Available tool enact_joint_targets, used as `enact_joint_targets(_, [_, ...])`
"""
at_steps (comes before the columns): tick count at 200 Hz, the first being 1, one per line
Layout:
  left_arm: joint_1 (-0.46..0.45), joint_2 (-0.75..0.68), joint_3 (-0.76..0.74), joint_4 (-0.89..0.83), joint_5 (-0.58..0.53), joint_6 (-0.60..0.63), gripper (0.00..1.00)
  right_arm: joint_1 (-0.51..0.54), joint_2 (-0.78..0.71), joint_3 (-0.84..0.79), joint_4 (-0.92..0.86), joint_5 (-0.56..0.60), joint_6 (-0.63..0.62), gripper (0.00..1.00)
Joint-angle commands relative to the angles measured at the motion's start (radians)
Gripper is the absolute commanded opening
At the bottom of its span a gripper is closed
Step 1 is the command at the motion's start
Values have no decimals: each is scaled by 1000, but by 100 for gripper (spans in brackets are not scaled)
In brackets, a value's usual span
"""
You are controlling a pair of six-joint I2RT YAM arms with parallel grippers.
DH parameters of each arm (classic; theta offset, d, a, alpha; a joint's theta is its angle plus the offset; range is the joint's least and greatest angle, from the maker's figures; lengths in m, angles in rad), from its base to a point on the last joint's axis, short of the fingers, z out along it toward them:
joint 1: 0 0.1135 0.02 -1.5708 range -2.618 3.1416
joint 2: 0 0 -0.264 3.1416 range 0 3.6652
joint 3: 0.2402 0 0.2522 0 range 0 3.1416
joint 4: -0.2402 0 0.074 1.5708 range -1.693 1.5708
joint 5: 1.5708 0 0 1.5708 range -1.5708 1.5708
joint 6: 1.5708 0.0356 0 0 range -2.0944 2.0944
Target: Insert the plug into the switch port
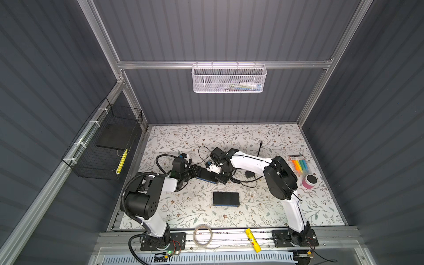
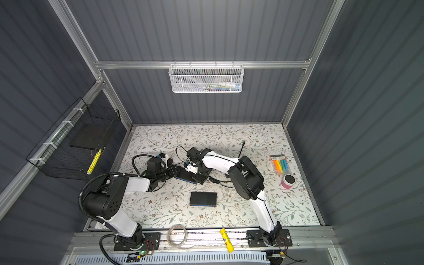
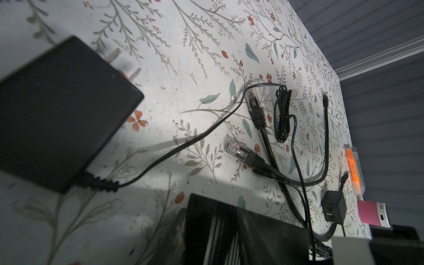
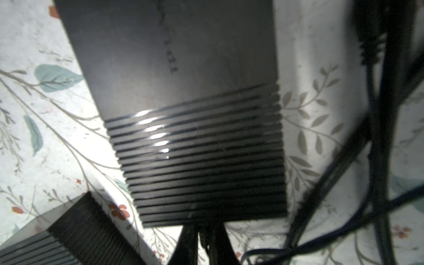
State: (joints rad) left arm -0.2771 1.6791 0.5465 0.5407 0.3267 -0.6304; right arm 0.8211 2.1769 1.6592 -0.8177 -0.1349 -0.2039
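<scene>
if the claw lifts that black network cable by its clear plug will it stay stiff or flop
Likely floppy: the cable bends loosely across the table, so the rest would probably dangle. Its clear plug looks rigid and small, probably light. It seems to cross a thinner cord, so may snag.

Floral table [image 1: 183,137]: switch [image 1: 226,199], cables [image 3: 259,120], marker pack [image 1: 299,165], pink tub [image 1: 308,182].

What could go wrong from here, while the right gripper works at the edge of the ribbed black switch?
1. No view shows the port, or a plug in the shut right gripper. A misaligned push might therefore shove the switch instead of entering it.
2. Loose cables cross close beside that gripper, so the arm could snag them and drag them along.
</scene>
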Motion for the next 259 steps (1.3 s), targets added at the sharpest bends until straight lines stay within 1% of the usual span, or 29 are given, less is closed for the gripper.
enact_joint_targets(1, [-76,71,-69,-226,172,-27,36,21,18,101,348,-69,45,0])
enact_joint_targets(66, [-80,79,-86,-198,173,-40,36,24,40,158,373,-63,99,0])
enact_joint_targets(101, [-83,88,-93,-180,175,-46,35,29,40,201,349,-69,94,0])
enact_joint_targets(187, [-85,80,-103,-179,172,-48,35,38,99,180,392,-68,154,0])
enact_joint_targets(227, [-86,88,-106,-164,174,-54,35,39,83,234,365,-59,149,0])
enact_joint_targets(259, [-86,94,-108,-156,173,-55,35,40,69,260,355,-81,161,0])
